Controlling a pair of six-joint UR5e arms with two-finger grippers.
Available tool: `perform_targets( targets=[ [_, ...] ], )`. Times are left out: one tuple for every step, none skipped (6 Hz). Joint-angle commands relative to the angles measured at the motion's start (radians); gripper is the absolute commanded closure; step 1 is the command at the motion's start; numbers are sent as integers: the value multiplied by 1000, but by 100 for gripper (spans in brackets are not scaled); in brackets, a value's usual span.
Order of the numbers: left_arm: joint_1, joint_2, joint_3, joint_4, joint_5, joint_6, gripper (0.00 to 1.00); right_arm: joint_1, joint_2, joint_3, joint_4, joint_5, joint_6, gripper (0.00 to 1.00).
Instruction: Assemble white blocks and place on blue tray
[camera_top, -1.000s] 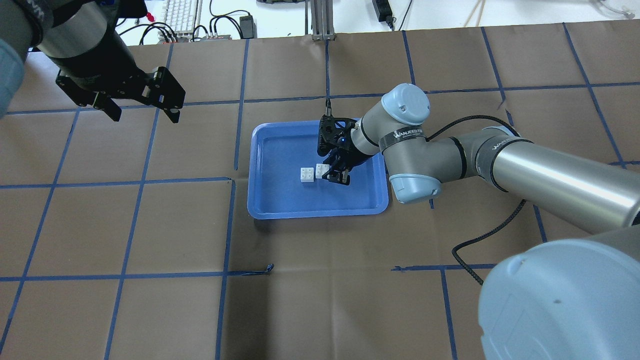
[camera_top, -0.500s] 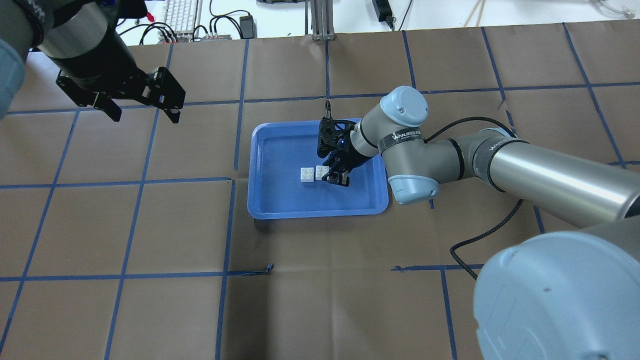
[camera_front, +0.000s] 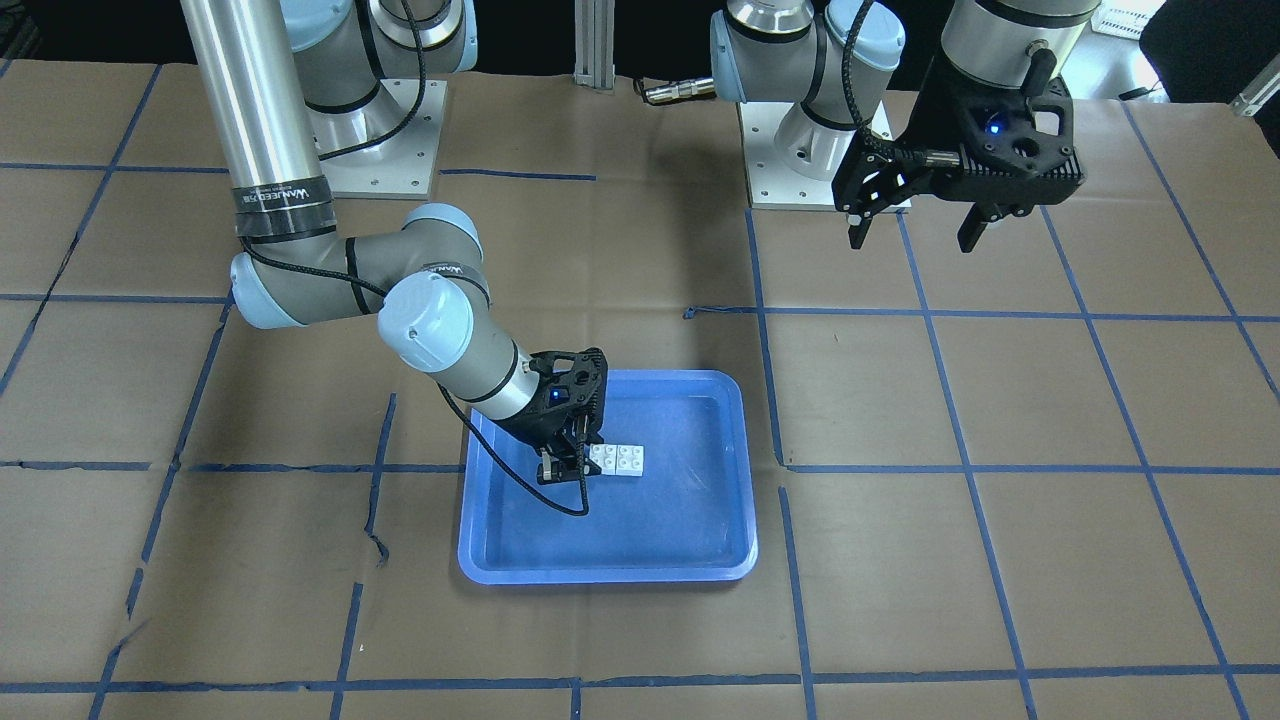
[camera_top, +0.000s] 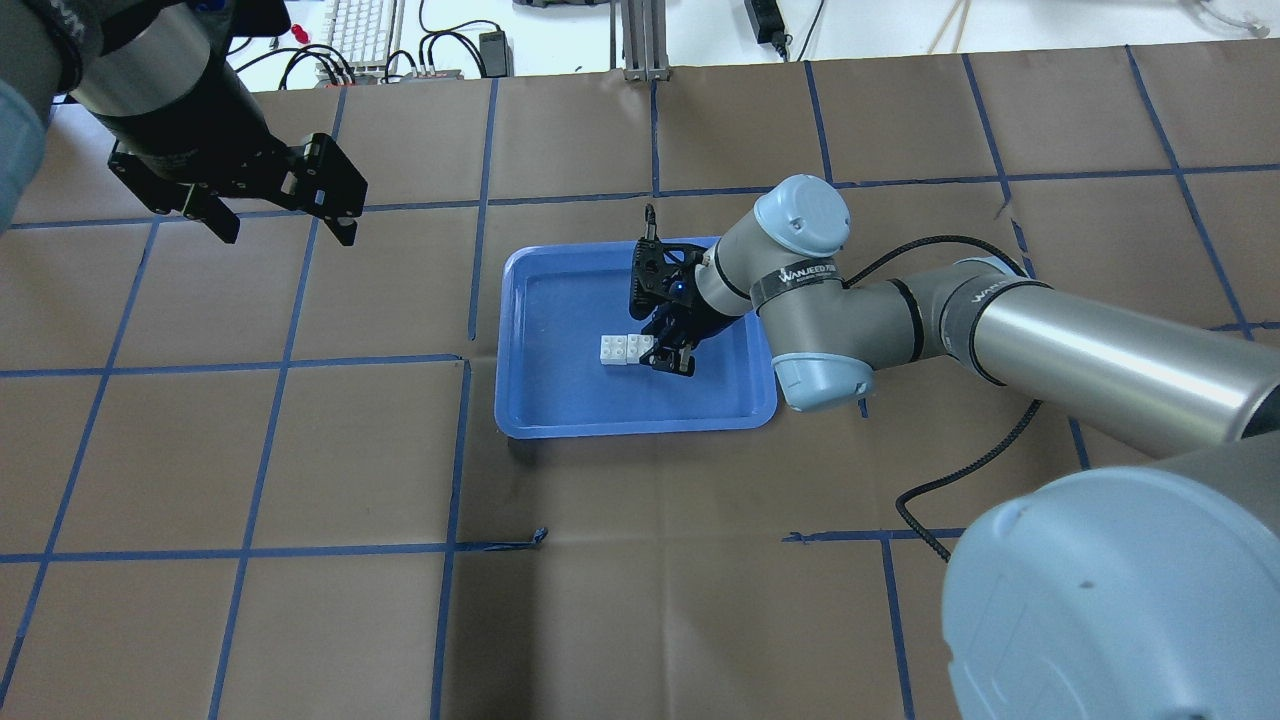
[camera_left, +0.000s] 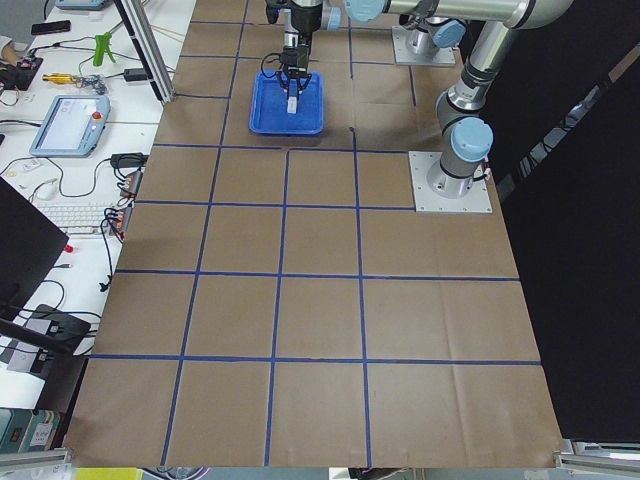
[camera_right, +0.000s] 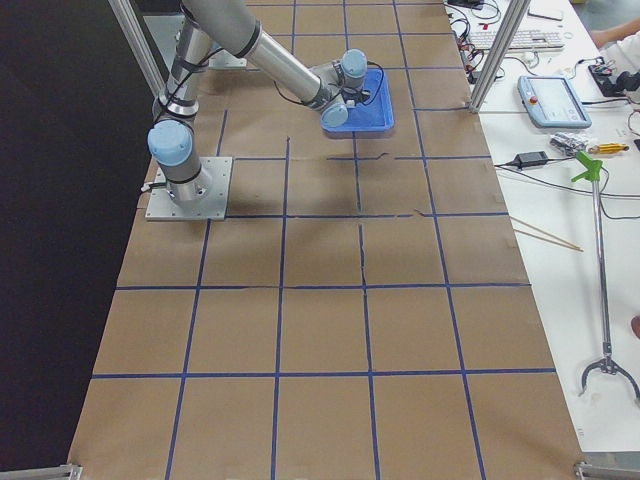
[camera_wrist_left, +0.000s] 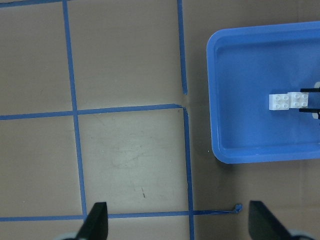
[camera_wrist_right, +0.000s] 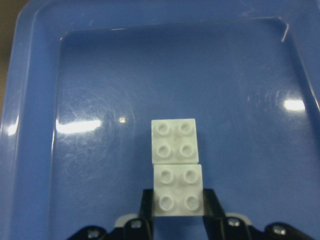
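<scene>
the blue tray (camera_wrist_left: 212, 100) runs past the left wrist view's right edge.

Two white blocks (camera_wrist_right: 174, 141), studs up, touching edge to edge mid blue tray (camera_top: 560, 400), nearer one pinched between my right fingers (camera_wrist_right: 146, 205).

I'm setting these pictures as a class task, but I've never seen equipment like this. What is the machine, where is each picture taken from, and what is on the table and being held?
It is a robot with two jointed arms, each ending in a two-finger gripper. Four pictures come from fixed cameras: above, facing the robot, and at each table end; two come from cameras on the wrists. On the brown table lies a blue tray holding two white blocks side by side, touching, not stacked. The right gripper is closed on one block; the other block lies free. The left gripper hangs open, away from the tray.
</scene>
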Motion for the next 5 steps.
perform_targets(
  targets=[
    [2, 0, 0, 0, 0, 0, 0, 1, 0, 0, 0, 0, 0, 76],
    [2, 0, 0, 0, 1, 0, 0, 1, 2, 1, 0, 0, 0, 74],
    [2, 2, 2, 0, 1, 0, 0, 1, 2, 0, 0, 0, 2, 68],
    [2, 2, 2, 0, 1, 0, 0, 1, 2, 1, 0, 0, 2, 61],
    [2, 2, 2, 0, 3, 0, 0, 1, 2, 1, 0, 0, 3, 58]
  ],
)
